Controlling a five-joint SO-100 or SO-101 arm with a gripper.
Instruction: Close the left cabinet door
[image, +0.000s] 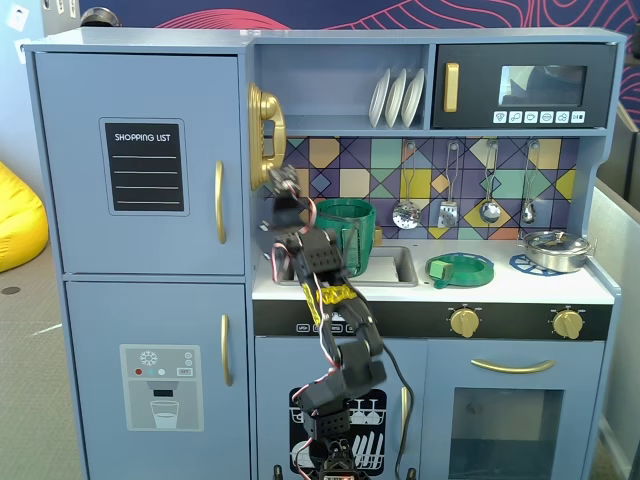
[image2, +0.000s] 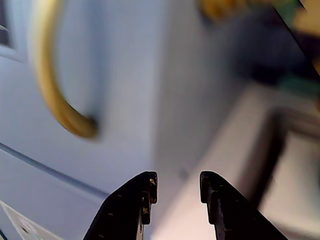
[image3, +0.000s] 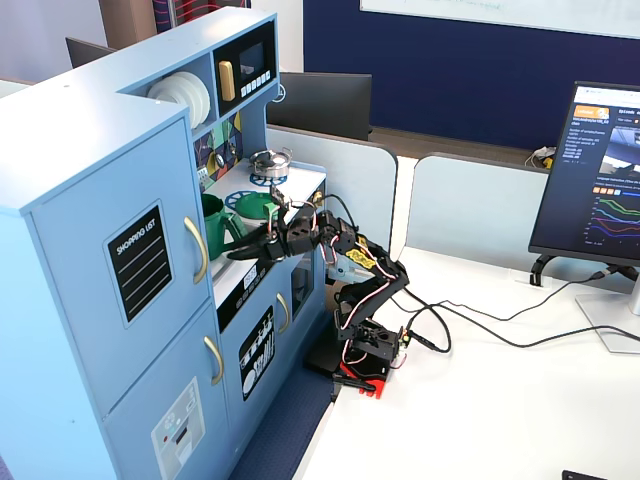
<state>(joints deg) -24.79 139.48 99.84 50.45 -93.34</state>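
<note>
The left cabinet door is pale blue, with a black "SHOPPING LIST" panel and a curved gold handle. It lies flush with the cabinet front in both fixed views. My gripper is raised above the counter, just right of the door's edge, and points at the cabinet. In the wrist view the gripper is open and empty. The door and its handle fill the left of that view, blurred and close.
A gold toy phone hangs just above the gripper. A green pot stands in the sink behind the arm. Below is the blue dispenser door. The black microwave is at the upper right. A monitor and cables lie on the white table.
</note>
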